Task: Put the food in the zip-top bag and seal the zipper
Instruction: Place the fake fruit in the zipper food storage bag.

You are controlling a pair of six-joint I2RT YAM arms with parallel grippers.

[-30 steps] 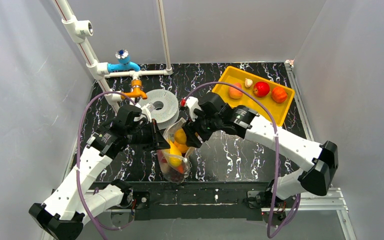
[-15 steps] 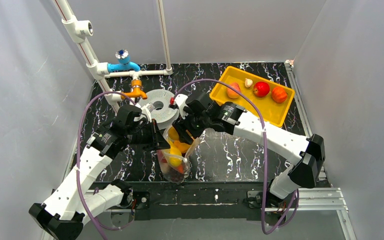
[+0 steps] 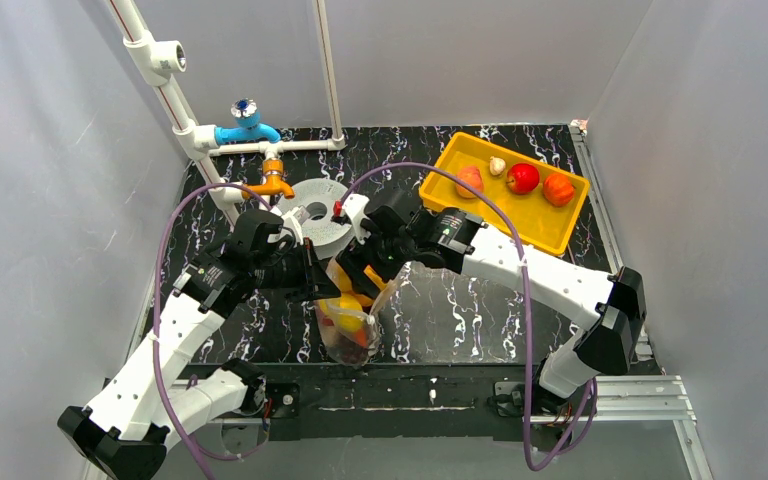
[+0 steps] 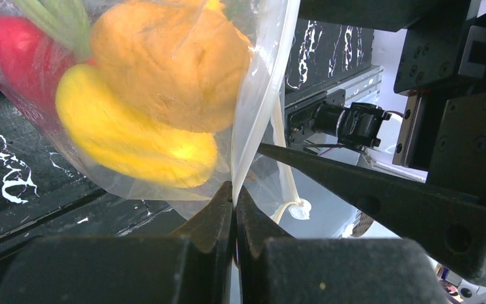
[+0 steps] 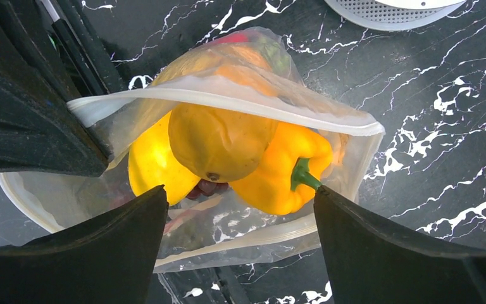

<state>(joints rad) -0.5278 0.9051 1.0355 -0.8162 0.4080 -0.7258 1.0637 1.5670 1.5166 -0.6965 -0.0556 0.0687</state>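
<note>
**Top view.** The zip-top bag (image 3: 352, 335) stands near the front edge of the black marbled table (image 3: 460, 300), between the two arms. Its mouth faces upward, and yellow and orange food shows through the film. The left gripper (image 3: 316, 288) meets the bag's left edge, and the right gripper (image 3: 357, 270) hangs just over the mouth. A grey spool (image 3: 318, 215) lies behind them. At the far right, a yellow tray (image 3: 550, 228) holds a peach (image 3: 469, 181) and a red apple (image 3: 523, 178).

**Left wrist view.** The left gripper (image 4: 234, 212) is clenched on a fold of the bag's clear film, with the plastic pinched between its pressed-together fingers. Behind the film, an orange fruit (image 4: 171, 63) rests on a yellow piece (image 4: 133, 142), and a red piece (image 4: 12, 57) sits at the left. One black finger (image 4: 386, 202) of the right gripper crosses at the right.

**Right wrist view.** The right gripper (image 5: 239, 190) is released. Its jaws are spread wide on either side of the open mouth and clamp nothing. The zipper (image 5: 228, 95) runs as a pale strip along the far lip, unsealed and well apart from the near lip. Inside, the orange fruit (image 5: 221, 142) lies uppermost, touching a yellow pepper (image 5: 285, 174) with a green stem. The left gripper (image 5: 25, 114) fills the left margin, at the corner of the mouth.
</note>
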